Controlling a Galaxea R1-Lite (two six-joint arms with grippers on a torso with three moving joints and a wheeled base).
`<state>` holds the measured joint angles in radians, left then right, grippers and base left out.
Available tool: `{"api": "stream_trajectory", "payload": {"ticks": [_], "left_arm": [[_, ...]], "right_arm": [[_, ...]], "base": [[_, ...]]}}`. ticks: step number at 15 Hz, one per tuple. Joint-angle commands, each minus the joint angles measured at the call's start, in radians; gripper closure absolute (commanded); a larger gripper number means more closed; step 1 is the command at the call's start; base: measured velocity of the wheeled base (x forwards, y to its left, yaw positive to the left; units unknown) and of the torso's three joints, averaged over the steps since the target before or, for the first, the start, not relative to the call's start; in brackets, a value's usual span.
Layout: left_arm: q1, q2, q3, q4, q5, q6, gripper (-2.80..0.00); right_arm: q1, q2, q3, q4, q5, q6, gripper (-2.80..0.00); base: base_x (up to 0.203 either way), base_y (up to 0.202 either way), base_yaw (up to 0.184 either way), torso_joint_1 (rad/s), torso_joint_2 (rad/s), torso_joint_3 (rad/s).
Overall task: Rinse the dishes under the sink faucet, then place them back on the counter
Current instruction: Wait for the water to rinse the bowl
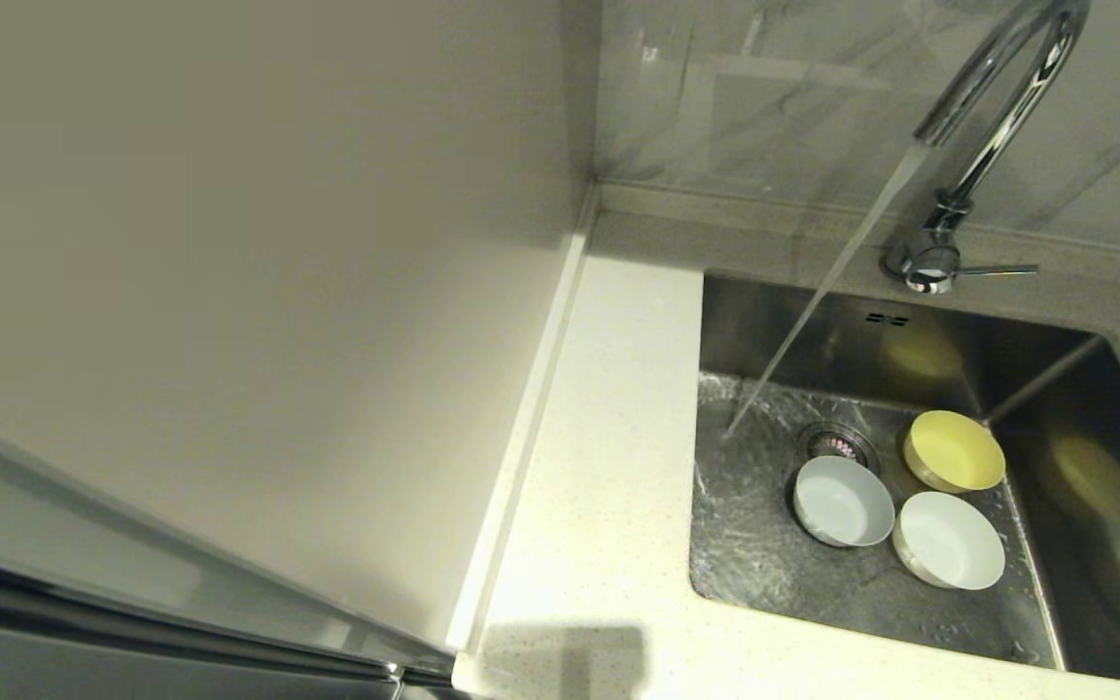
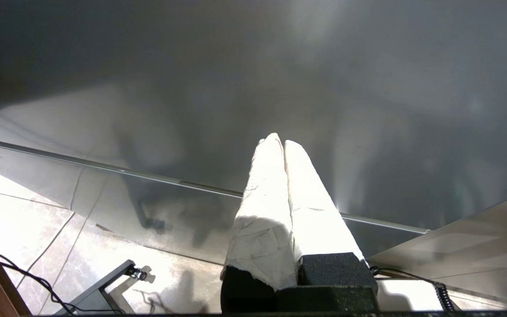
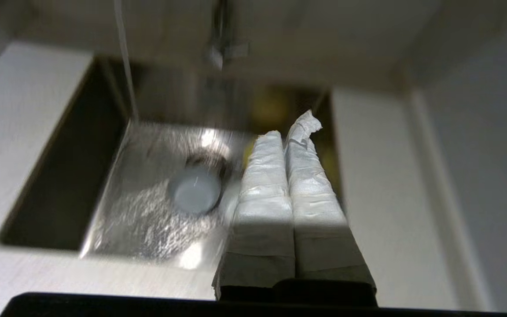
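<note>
Three small bowls sit on the floor of the steel sink: a pale yellow bowl at the back, one white bowl beside the drain strainer, another white bowl nearer the front. The chrome faucet runs, its stream landing left of the drain. Neither gripper shows in the head view. My right gripper is shut and empty, hovering in front of the sink, with a white bowl ahead of it. My left gripper is shut and empty, away from the sink, facing a grey metal panel.
The cream speckled counter runs left of and in front of the sink, with a raised edge strip against a beige wall panel. The faucet's side lever points right. Marbled tiles stand behind the faucet.
</note>
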<state>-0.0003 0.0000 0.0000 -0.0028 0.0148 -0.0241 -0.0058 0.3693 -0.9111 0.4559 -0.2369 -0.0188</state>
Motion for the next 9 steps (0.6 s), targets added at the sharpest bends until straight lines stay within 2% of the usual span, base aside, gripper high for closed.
{"api": "stream_trajectory", "payload": {"ticks": [1,6,7,9], "left_arm": [[0.0,-0.003,0.0,0.0,0.0,0.0,0.0],[0.0,-0.003,0.0,0.0,0.0,0.0,0.0],[-0.001,-0.003,0.0,0.0,0.0,0.0,0.0],[-0.001,-0.003,0.0,0.0,0.001,0.0,0.0]], "right_arm": [[0.006,-0.05,0.136,-0.369,0.003,-0.121,0.0],[-0.026,-0.098,0.506,-0.726,0.007,-0.128,0.0],[-0.025,-0.115,0.594,-0.811,0.013,-0.143,0.0],[-0.004,-0.22,0.68,-0.879,0.054,-0.241,0.0]], "base": [[0.0,0.0,0.0,0.0,0.0,0.0],[0.0,0.0,0.0,0.0,0.0,0.0],[0.0,0.0,0.0,0.0,0.0,0.0],[0.0,0.0,0.0,0.0,0.0,0.0]]}}
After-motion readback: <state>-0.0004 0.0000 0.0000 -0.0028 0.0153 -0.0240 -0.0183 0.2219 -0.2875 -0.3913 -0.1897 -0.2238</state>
